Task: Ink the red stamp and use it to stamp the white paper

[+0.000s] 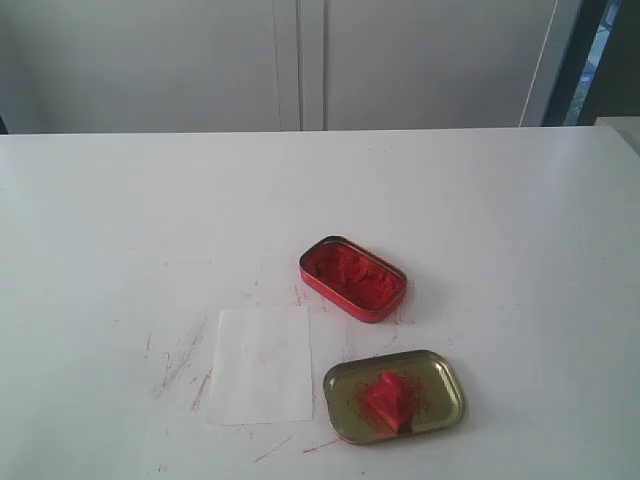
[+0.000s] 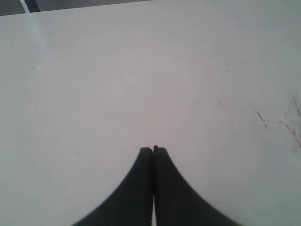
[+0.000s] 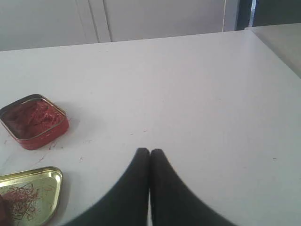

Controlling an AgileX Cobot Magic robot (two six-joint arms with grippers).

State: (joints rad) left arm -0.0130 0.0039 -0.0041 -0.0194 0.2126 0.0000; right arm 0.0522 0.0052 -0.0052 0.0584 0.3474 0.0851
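The red stamp lies inside the gold-coloured lid near the table's front edge. Left of the lid lies the white paper, flat and blank. Behind them stands the open red tin of ink paste, which also shows in the right wrist view as the tin with the lid nearer to the camera. My left gripper is shut over bare table with nothing in it. My right gripper is shut and empty too, off to the side of tin and lid. Neither arm shows in the exterior view.
Red ink scratches mark the white table left of the paper and in front of the lid. More red marks show in the left wrist view. A pale cabinet wall rises behind the table's far edge.
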